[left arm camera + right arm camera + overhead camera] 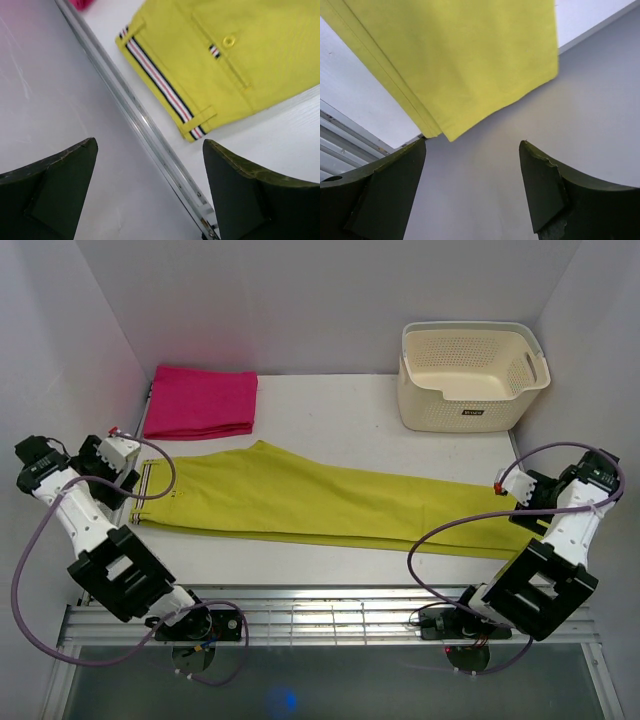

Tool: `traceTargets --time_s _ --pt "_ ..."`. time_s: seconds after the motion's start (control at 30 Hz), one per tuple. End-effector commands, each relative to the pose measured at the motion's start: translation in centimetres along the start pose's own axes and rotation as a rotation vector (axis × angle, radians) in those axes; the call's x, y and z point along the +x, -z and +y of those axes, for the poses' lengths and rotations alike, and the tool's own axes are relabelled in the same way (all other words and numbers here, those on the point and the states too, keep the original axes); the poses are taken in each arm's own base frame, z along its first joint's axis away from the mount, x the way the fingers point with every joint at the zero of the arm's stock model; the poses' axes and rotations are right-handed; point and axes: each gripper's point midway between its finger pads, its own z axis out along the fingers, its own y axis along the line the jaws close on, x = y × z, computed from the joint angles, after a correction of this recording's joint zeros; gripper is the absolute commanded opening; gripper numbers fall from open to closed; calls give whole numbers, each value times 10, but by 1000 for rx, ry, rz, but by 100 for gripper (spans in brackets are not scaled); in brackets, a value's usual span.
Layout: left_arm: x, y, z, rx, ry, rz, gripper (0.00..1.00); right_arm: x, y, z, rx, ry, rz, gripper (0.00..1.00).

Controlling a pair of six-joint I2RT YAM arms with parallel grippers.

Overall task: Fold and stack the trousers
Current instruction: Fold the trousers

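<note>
The yellow-green trousers (320,502) lie flat across the table, folded lengthwise with one leg on the other. The waistband is at the left and the hems at the right. My left gripper (130,480) hovers just off the waistband end, open and empty. In the left wrist view its gripper (150,145) frames the table's edge rail, and the striped waistband (161,84) and a button (229,41) lie beyond the tips. My right gripper (512,498) stands open by the leg ends. In the right wrist view the hems (460,60) lie apart from the gripper (472,144).
A folded magenta-pink cloth (200,400) lies at the back left, just behind the waistband. A cream perforated basket (470,375) stands at the back right. Grey side walls close in both ends of the table, and a metal rail (150,135) runs along its left edge.
</note>
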Motion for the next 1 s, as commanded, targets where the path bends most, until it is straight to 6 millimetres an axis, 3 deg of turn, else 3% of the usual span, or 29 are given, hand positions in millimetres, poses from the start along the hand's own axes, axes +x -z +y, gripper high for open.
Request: traceTargets --time_s 0.0,0.03,0.07,0.13,0.17,0.23,0.27,0.33,0.5,0.6,0.63,0.67,0.7,0.83,0.97 --pt "-74 19 -40 86 -38 -212 98 -23 26 -1 2 13 -95 81" --pt "-83 17 -49 106 -39 -218 98 -25 34 -6 5 -7 -104 81" --pt "-102 8 -69 170 -30 -218 98 -27 30 -6 -21 -64 -122 80" --pt "-117 -6 -93 229 -5 -206 97 -25 31 -12 -33 -139 -127 74" --pt "-134 -18 -115 294 -19 -205 93 -24 22 -9 -80 -222 -136 71" --pt "-131 -45 -133 333 103 -122 80 -22 15 -5 -134 -308 -130 65" --pt "-134 -57 -146 372 113 -97 76 -19 7 -3 -169 -354 -123 63" --pt "-122 -81 -159 402 210 -8 70 -15 2 2 -193 -417 -103 56" --pt "-132 -99 -198 522 210 7 72 9 -10 15 -128 -291 9 54" --pt "-125 -101 -225 553 43 14 72 15 -14 24 -88 -222 46 56" --pt "-114 -104 -239 569 -41 45 72 17 -13 26 -76 -184 61 56" --pt "-107 -106 -239 550 -72 62 72 21 -16 23 -46 -169 79 57" --pt "-102 -112 -237 521 -99 80 71 22 -28 37 -71 -161 83 57" --pt "-61 -124 -232 464 -146 241 64 35 -56 49 -50 -117 160 56" --pt "-40 -121 -236 441 -157 293 57 31 -74 43 -42 -145 157 51"
